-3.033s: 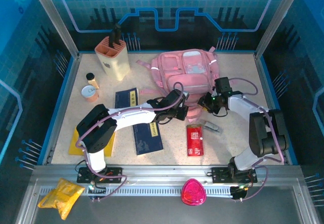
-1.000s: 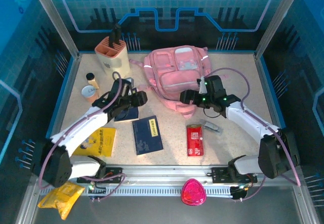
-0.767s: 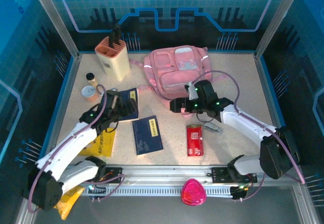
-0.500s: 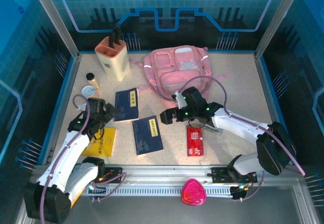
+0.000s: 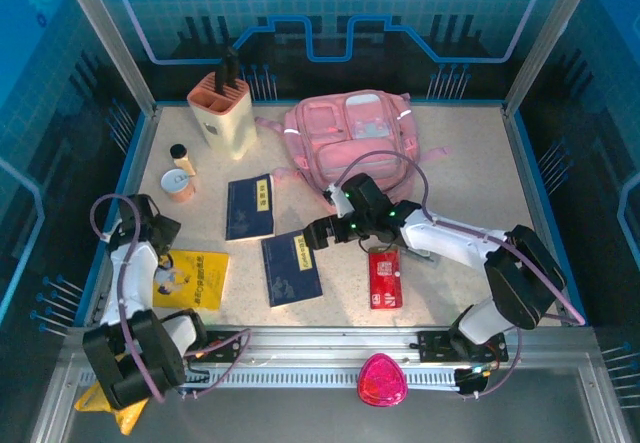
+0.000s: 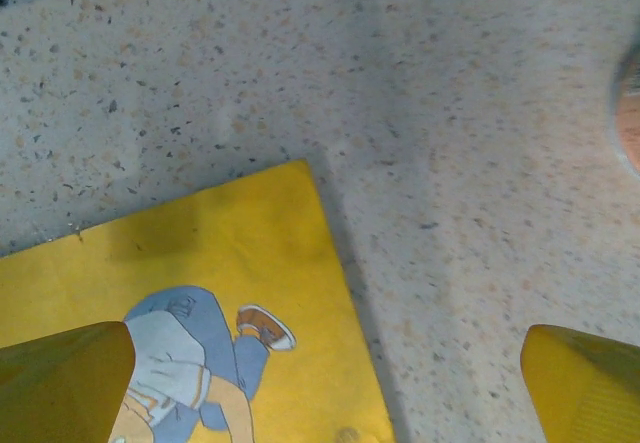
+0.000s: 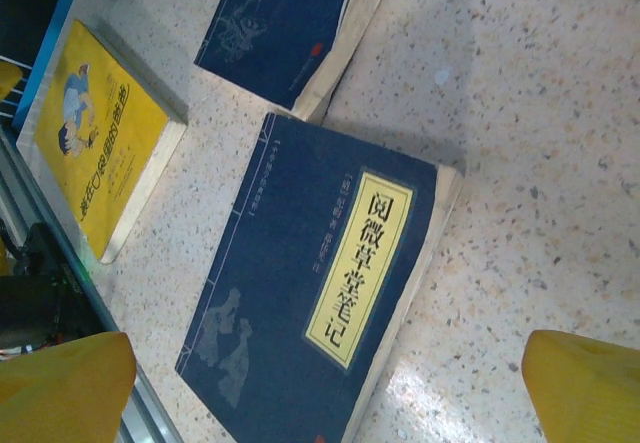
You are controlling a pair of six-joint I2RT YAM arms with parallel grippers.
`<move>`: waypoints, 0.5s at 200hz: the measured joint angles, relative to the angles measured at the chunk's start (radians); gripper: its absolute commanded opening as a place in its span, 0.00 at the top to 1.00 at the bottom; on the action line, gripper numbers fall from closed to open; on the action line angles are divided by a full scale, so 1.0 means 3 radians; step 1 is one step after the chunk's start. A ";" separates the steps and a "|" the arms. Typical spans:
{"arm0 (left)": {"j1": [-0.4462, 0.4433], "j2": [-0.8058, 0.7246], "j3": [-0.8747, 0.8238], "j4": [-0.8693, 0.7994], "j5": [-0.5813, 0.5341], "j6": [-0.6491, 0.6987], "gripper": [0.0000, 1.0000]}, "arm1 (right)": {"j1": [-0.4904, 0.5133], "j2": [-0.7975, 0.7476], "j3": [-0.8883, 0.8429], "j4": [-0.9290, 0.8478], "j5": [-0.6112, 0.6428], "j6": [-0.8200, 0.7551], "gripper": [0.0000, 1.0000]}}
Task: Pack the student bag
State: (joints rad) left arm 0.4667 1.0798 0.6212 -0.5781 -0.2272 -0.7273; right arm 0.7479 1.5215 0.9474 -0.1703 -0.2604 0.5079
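— Where does the student bag (image 5: 350, 143) lie?
— Far middle of the speckled bench (image 5: 470, 163), ringed by blue glass walls (image 5: 330, 23).
— And the left pincer (image 6: 320, 388), the right pincer (image 7: 330, 388)?
— Both spread wide, gripping nothing, low over the bench.

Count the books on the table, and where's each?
3. The far blue book lies left of centre, the near blue book just right of and nearer than it, the yellow book at near left. Any inside the student bag would be hidden.
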 measured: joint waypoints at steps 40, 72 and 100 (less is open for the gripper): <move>0.0149 0.0350 -0.0055 0.0281 0.0085 0.0067 0.01 | 0.0000 0.0032 0.0148 -0.0079 0.0107 -0.0083 0.00; 0.0159 0.0532 -0.0192 0.0571 0.0239 0.0065 0.01 | 0.0000 0.0064 0.0206 -0.0130 0.0183 -0.0117 0.00; 0.0131 0.0534 -0.0209 0.0694 0.0277 0.0062 0.01 | -0.0008 0.0067 0.0206 -0.0168 0.0244 -0.0134 0.00</move>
State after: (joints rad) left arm 0.5060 1.2400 0.5587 -0.3698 -0.1440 -0.7086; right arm 0.7456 1.5417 1.0092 -0.2207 -0.1871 0.4679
